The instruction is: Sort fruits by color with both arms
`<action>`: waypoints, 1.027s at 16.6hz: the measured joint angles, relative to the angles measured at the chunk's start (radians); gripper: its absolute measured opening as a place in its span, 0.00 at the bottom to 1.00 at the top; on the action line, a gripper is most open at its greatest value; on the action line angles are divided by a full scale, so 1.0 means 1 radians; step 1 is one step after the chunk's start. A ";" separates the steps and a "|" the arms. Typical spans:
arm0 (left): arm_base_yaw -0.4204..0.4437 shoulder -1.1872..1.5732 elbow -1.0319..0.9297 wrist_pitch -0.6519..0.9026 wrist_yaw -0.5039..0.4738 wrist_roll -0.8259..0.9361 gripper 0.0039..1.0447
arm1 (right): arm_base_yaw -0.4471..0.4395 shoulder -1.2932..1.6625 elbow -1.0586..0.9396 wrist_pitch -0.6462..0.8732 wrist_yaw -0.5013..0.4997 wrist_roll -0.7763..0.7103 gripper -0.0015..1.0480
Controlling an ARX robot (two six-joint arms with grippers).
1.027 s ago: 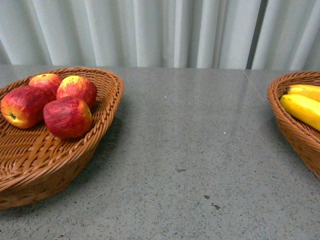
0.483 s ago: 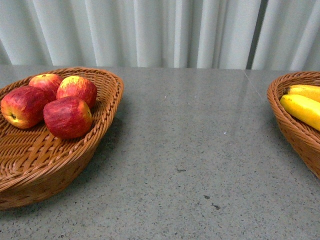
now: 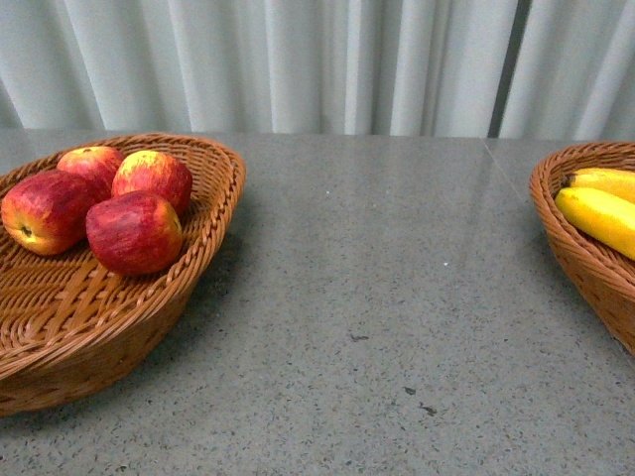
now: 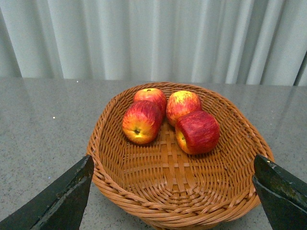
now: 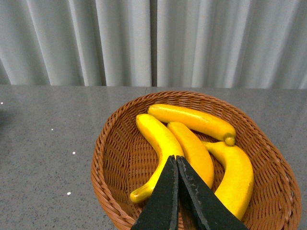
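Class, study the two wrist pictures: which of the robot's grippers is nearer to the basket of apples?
Left. The left gripper, open, faces the apple basket with its fingers at either side of the near rim. The right gripper, shut, hangs over the banana basket, at the table's other side.

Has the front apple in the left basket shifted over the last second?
No. The front apple sits at the same spot against the basket rim.

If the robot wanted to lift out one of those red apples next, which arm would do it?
The left, probably. Its gripper is open and faces the basket holding all four apples. The right gripper is shut and faces the other basket, which holds only bananas.
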 joint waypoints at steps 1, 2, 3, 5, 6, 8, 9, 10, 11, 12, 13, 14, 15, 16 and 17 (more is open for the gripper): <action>0.000 0.000 0.000 0.000 0.000 0.000 0.94 | 0.000 -0.008 -0.004 -0.002 0.000 0.000 0.02; 0.000 0.000 0.000 0.000 0.000 0.000 0.94 | 0.000 -0.024 -0.011 -0.011 0.000 0.000 0.02; 0.000 0.000 0.000 0.000 0.000 0.000 0.94 | 0.000 -0.033 -0.016 -0.018 0.000 0.000 0.02; 0.000 0.000 0.000 0.000 0.000 0.000 0.94 | 0.000 -0.066 -0.027 -0.037 0.000 0.000 0.02; 0.000 0.000 0.000 0.000 0.000 0.000 0.94 | 0.000 -0.072 -0.031 -0.041 0.000 0.000 0.02; 0.000 0.000 0.000 0.000 0.000 0.000 0.94 | 0.000 -0.206 -0.056 -0.189 -0.003 0.000 0.02; 0.000 0.000 0.000 0.000 -0.003 0.000 0.94 | 0.000 -0.250 -0.055 -0.202 -0.001 0.000 0.02; 0.000 0.000 0.000 0.000 0.000 0.000 0.94 | 0.000 -0.253 -0.051 -0.171 0.000 0.001 0.02; 0.000 0.000 0.000 0.000 0.000 0.000 0.94 | 0.000 -0.253 -0.053 -0.183 0.000 0.001 0.02; 0.000 0.000 0.000 0.000 0.000 0.000 0.94 | 0.000 -0.252 -0.055 -0.200 0.000 0.001 0.02; 0.000 0.000 0.000 0.000 0.000 0.000 0.94 | 0.000 -0.253 -0.055 -0.187 0.000 0.001 0.02; 0.000 0.000 0.000 0.000 0.000 0.000 0.94 | 0.000 -0.253 -0.055 -0.187 0.000 0.001 0.02; 0.000 0.000 0.000 0.000 0.000 0.000 0.94 | 0.000 -0.253 -0.055 -0.192 0.000 0.001 0.02; 0.000 0.000 0.000 0.000 0.000 0.000 0.94 | 0.000 -0.253 -0.055 -0.191 0.000 0.001 0.02; 0.000 0.000 0.000 0.000 0.000 0.000 0.94 | 0.000 -0.253 -0.055 -0.191 0.000 0.001 0.04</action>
